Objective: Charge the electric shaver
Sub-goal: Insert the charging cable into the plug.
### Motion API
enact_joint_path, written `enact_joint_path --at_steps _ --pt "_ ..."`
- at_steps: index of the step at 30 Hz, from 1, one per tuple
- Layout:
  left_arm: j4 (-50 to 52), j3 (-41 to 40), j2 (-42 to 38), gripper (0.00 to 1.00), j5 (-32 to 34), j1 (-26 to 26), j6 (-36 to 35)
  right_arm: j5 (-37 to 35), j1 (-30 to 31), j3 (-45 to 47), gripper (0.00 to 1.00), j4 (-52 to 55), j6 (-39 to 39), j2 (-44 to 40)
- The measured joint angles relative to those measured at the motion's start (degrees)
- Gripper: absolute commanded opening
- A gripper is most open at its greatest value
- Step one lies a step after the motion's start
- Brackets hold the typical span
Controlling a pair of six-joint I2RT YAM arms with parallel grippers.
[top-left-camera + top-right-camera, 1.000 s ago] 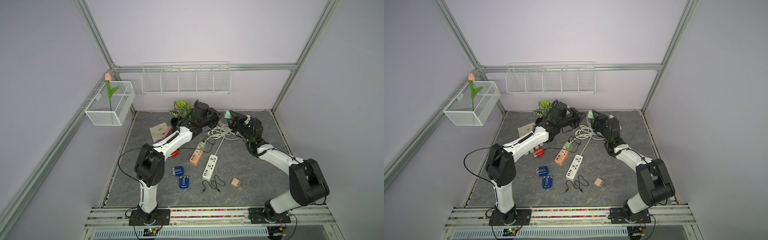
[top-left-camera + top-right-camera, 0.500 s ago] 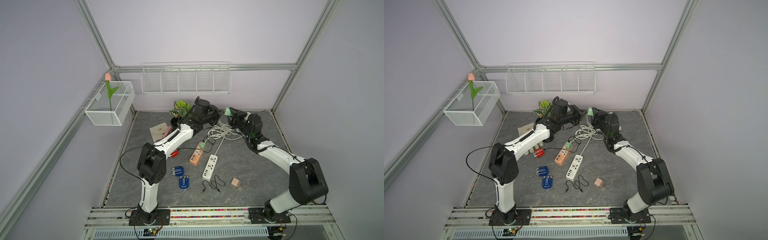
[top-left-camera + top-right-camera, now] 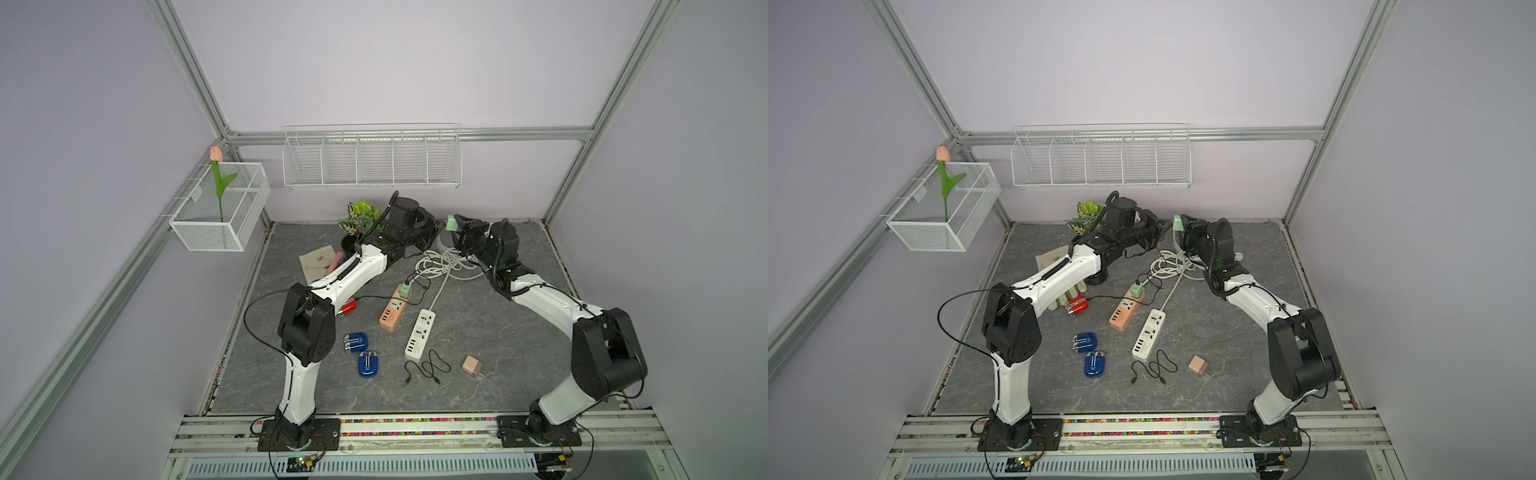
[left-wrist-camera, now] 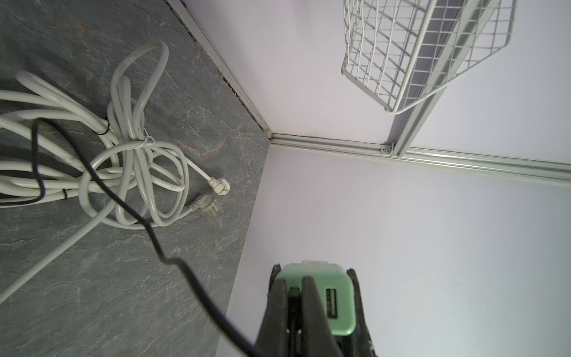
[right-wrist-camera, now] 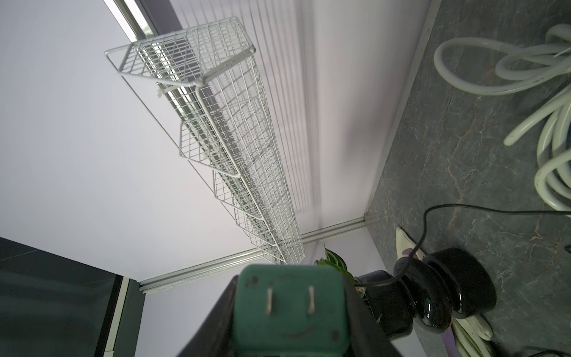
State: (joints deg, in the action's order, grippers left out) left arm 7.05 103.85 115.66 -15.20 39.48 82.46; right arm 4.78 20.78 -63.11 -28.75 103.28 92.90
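**Current state.** The right gripper [image 3: 456, 229] is partly open and clamped across the flanks of the mint-green cube-shaped USB wall adapter [image 5: 290, 321]. It holds the adapter off the table at the rear, with the two flat prongs [image 5: 310, 301] exposed. The left gripper [image 4: 293, 309] is fully closed on the plug end of the thin black charging cable [image 4: 173, 262]. The plug meets the adapter's port face beside a free USB port [image 4: 331, 304]; whether it is seated cannot be told.

**Location of the shaver.** The small red electric shaver [image 3: 348, 308] lies on the grey stone-pattern table [image 3: 478, 324], beside the left arm's white link and near the orange power strip [image 3: 392, 316]. A black lead leaves it, but its run cannot be traced to the gripped plug.

**Handling (judged).**
- **Adapter:** light, rigid, smooth plastic. Grip the flat flanks, clear of prongs and ports.
- **Cable:** limp. Hold only the stiff plug housing, close to the tip, to prevent buckling.
- **Shaver:** light and glossy, so likely to slide. Take it across the body, not the heads.
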Motion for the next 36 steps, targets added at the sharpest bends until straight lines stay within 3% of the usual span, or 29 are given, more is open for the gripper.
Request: enact_joint_path --at_steps 2,6,10,17,24,28,36 --pt "0.52 0.0 0.0 0.05 -0.04 0.0 -0.33 0.09 -0.02 0.02 0.07 0.92 -0.13 -0.22" --pt "1.9 -0.66 -0.66 0.38 -2.32 0.13 -2.58 1.79 -0.83 0.15 0.06 6.14 -1.38 -2.69" --pt "3.72 -1.9 -2.27 0.55 -5.81 1.2 -7.23 6.08 -3.85 0.15 0.07 12.83 -2.23 -6.84" --pt "8.17 -2.73 -6.91 0.62 -9.33 4.42 -19.47 14.86 -8.68 0.02 0.06 19.67 -2.4 -8.31" --pt "13.64 -3.02 -13.46 0.59 -6.78 3.58 -38.97 23.39 -14.34 -1.97 0.07 28.13 -3.5 -8.31" --pt "14.14 -3.02 -14.12 0.64 -5.29 3.5 -48.98 28.22 -15.21 -2.89 0.07 31.98 -4.37 -8.31" --pt "10.27 -3.02 -8.61 0.69 -8.09 3.5 -56.46 35.19 -15.21 -2.95 0.07 33.94 -3.82 -8.31"
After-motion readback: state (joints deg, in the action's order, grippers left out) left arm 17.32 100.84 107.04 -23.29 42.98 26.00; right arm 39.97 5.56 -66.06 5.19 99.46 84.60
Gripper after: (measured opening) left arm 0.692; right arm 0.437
